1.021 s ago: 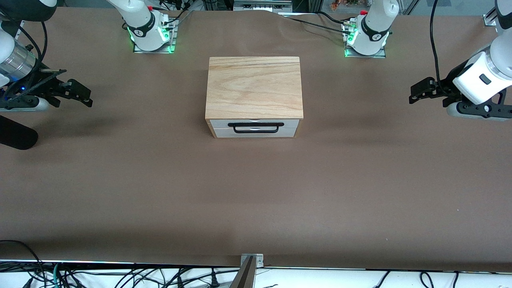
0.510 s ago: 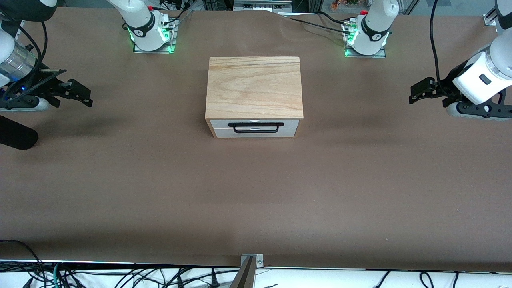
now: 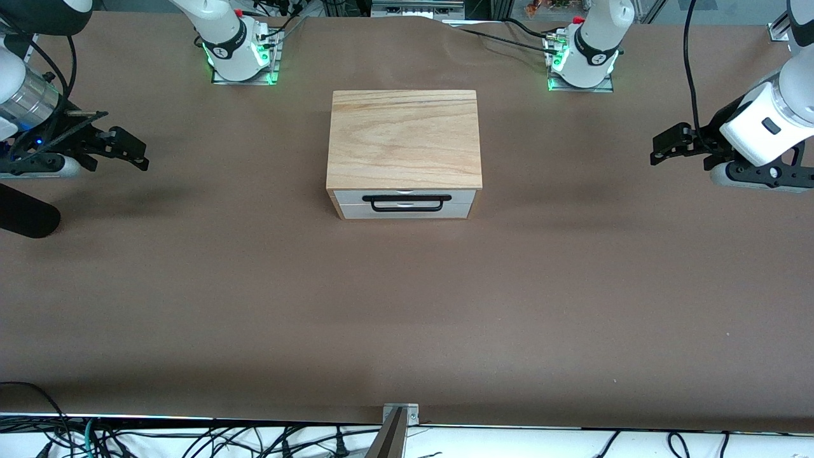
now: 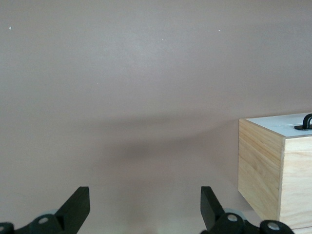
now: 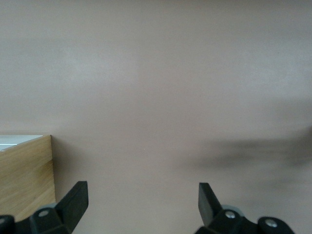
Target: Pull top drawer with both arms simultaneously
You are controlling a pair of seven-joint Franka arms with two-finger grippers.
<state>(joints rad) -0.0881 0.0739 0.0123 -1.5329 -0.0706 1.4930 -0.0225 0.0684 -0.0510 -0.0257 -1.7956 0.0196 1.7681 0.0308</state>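
Note:
A light-wood cabinet stands mid-table. Its top drawer is closed, with a white front and a wide black loop handle facing the front camera. My right gripper hovers open over bare table toward the right arm's end, well apart from the cabinet. My left gripper hovers open toward the left arm's end, equally far off. In the left wrist view the open left gripper holds nothing, and the cabinet and one handle end show at the edge. The right gripper is likewise empty, with the cabinet off to one side.
A second white drawer front sits under the top drawer. The brown table stretches wide around the cabinet. Both arm bases stand at the edge farthest from the front camera. Cables hang off the nearest edge.
The right gripper has stayed in place. The left gripper and the drawer look unchanged.

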